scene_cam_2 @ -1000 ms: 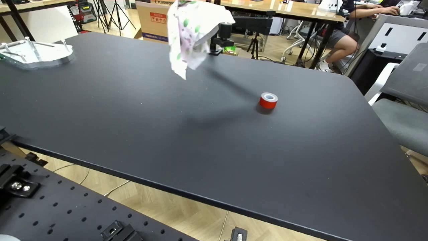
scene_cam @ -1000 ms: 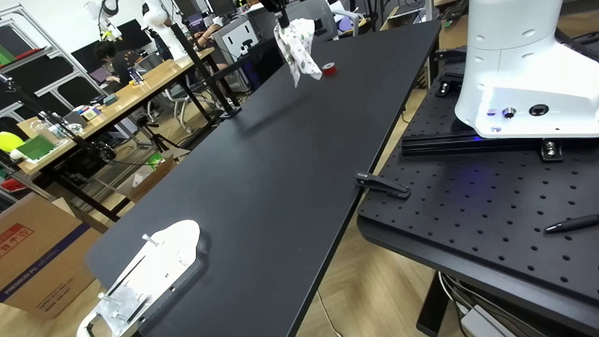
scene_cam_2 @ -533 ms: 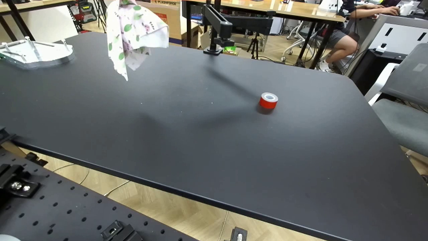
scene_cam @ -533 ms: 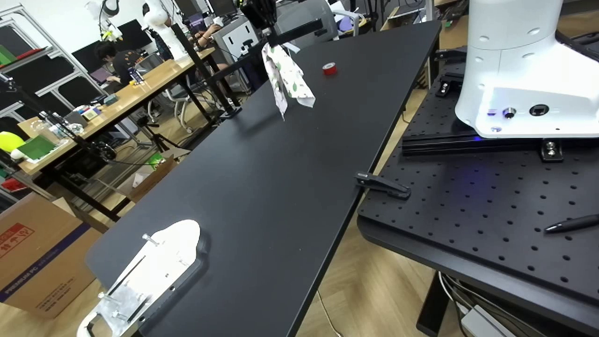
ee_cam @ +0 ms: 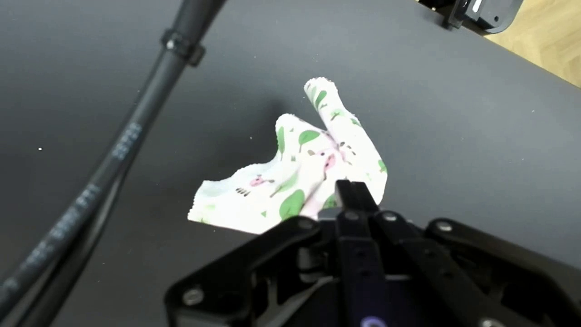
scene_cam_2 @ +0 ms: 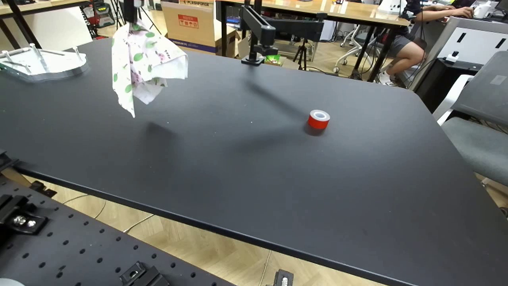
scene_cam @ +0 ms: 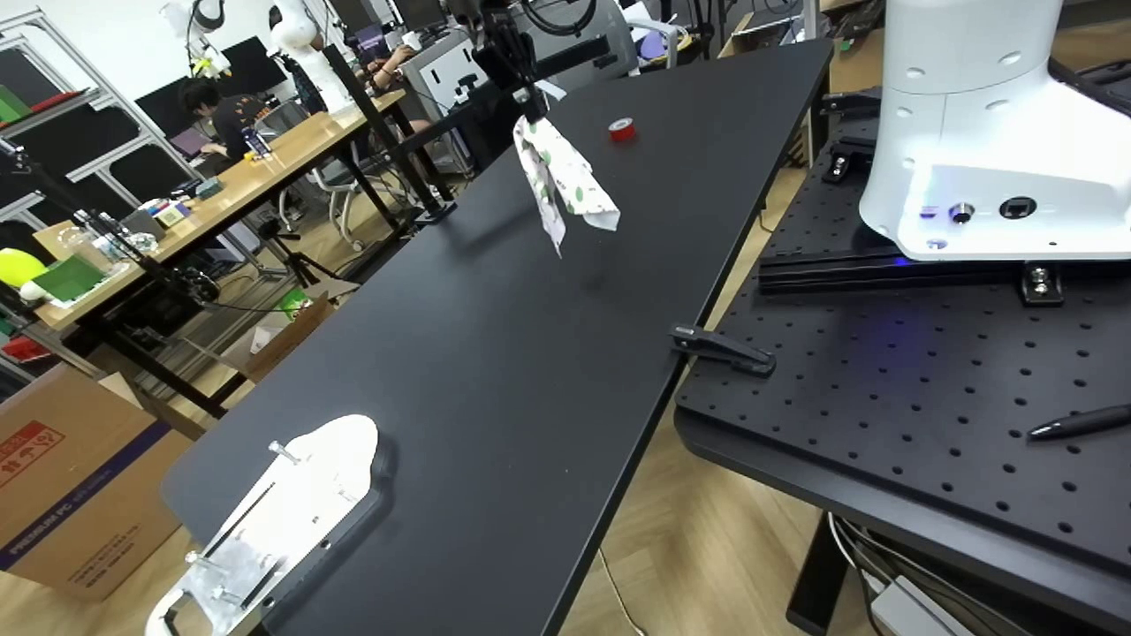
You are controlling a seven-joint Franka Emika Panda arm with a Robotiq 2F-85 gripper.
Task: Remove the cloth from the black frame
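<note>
The cloth, white with green leaves and pink figures, hangs from my gripper above the black table in both exterior views (scene_cam: pixel 579 181) (scene_cam_2: pixel 152 55). It also shows in the wrist view (ee_cam: pixel 290 186). My gripper (ee_cam: pixel 356 186) is shut on the cloth's top, its fingertips pressed close together. It also shows in both exterior views (scene_cam: pixel 530 110) (scene_cam_2: pixel 130 16). The black frame is a jointed post and arm at the table's far edge, seen in both exterior views (scene_cam: pixel 389 132) (scene_cam_2: pixel 258 28). In an exterior view the cloth hangs well apart from it.
A red tape roll (scene_cam: pixel 622 130) (scene_cam_2: pixel 318 122) lies on the table (scene_cam_2: pixel 278 178). A white metal plate with upright pegs (scene_cam: pixel 305 486) (scene_cam_2: pixel 43 61) lies at one end. The white robot base (scene_cam: pixel 972 132) stands beside the table. A black cable (ee_cam: pixel 122 150) crosses the wrist view.
My gripper has carried the cloth sideways, away from the black frame's arm, to the left in an exterior view. Over the last half second it has also come lower toward the table.
</note>
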